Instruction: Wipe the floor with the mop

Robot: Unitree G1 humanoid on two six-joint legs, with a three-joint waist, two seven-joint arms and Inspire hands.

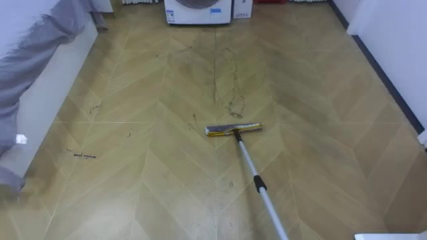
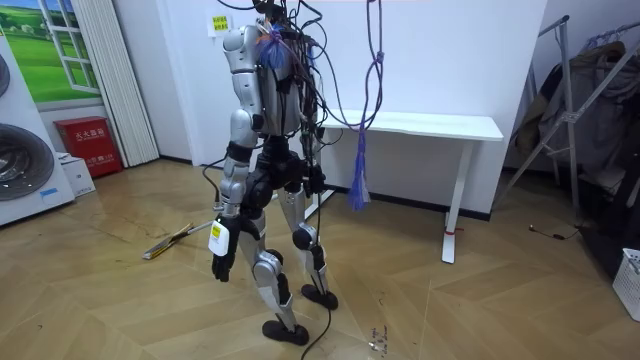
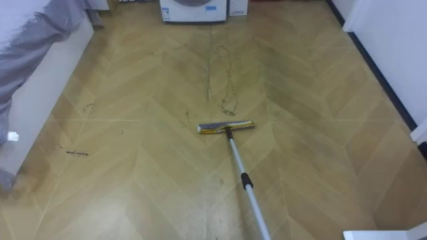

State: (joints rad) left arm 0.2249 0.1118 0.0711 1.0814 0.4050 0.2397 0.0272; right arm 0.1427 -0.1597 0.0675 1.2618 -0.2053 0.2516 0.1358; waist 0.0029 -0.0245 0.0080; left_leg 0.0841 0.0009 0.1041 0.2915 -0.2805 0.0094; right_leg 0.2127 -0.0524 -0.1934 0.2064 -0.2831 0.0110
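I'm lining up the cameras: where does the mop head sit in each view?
Left eye view: mop head near the centre.
Right eye view: mop head near the centre too.
Room view: mop head low down, left of the robot.
Shared landmark: washing machine, top edge; probably the one at the room view's left.

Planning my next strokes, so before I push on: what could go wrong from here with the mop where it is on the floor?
1. The mop head rests short of the dirty streak. A long push along it may run on into the washing machine beyond.
2. The grey cloth hangs low along the left. A sweep that way may snag it.
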